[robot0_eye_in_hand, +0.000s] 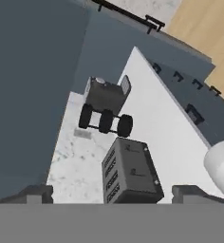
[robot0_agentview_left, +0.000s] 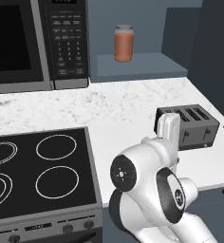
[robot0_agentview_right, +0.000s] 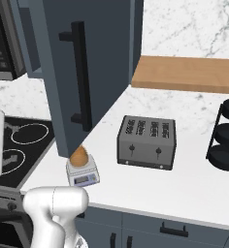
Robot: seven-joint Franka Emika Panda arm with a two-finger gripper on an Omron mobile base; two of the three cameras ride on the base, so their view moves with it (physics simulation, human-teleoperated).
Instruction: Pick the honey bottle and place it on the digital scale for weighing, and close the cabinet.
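The honey bottle (robot0_agentview_right: 79, 157) already sits on the digital scale (robot0_agentview_right: 83, 173). My pincer (robot0_eye_in_hand: 112, 195) is spread, empty; the open cabinet (robot0_agentview_right: 87, 72) door hangs beside it, handle vertical.

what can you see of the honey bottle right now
The honey bottle is a small rounded amber-orange bottle that looks glossy, like plastic or glass. It stands upright on the square top of the digital scale, near the counter's front edge beside the stove. The lower corner of the open cabinet door hangs just over it and hides its top, so the cap cannot be seen. Nothing else touches it.
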